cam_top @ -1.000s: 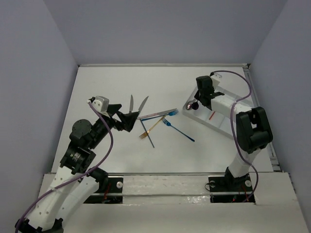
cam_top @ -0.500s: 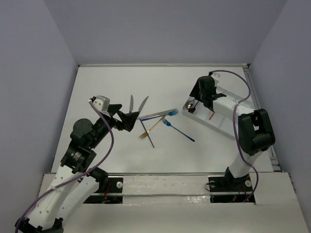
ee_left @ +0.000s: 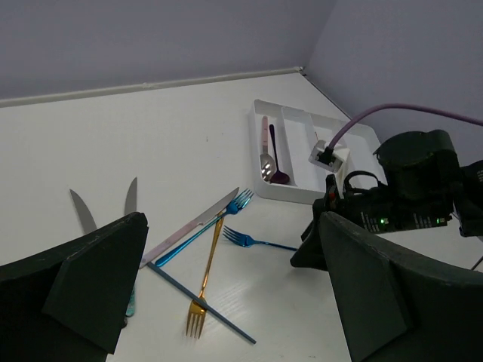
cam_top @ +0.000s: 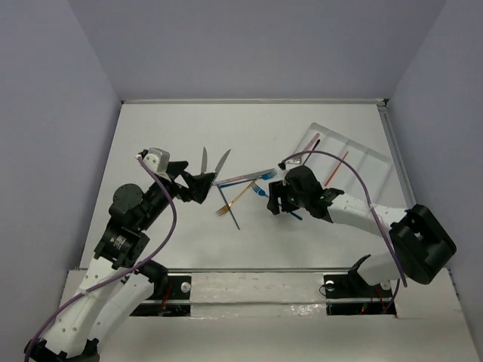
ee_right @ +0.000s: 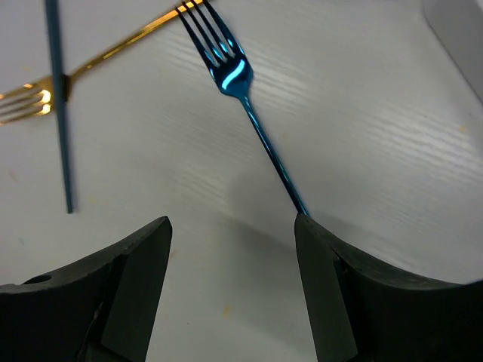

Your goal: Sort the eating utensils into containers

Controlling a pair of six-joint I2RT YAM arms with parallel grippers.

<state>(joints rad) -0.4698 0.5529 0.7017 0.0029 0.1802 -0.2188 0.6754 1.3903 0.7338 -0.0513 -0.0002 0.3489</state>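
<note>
**Seven pieces on the table, three in the tray, both grippers empty**

At the far left, the left gripper (cam_top: 204, 187) hangs over the table (cam_top: 166, 136) with its fingers spread wide and nothing between them. Just beyond its tips lie two silver knives (ee_left: 130, 197), close together and fanned slightly apart, points away from the arm bases.

To their right is a loose cluster. It holds one pink knife (ee_left: 192, 230) and one light blue fork (ee_left: 241, 200) side by side, almost touching. One gold fork (ee_left: 204, 279) lies below them, and one thin dark blue rod (ee_left: 200, 302) crosses the gold fork near its tines. One dark blue fork (ee_right: 230, 72) lies next to the right, its tines near the tip of the gold fork's handle.

The right gripper (ee_right: 232, 226) hovers low over this dark blue fork, released, its two fingers standing apart and holding nothing. The fork's head lies ahead of the fingers. Its slim handle runs back to the inner edge of one fingertip, and whether they touch cannot be told.

Furthest right sits the one white tray (cam_top: 370, 162), close to the right gripper. At its left end one spoon with a pinkish handle (ee_left: 266, 151) and one purple spoon (ee_left: 275, 162) lie side by side. One red piece (cam_top: 337, 166) lies in a compartment further right.
</note>
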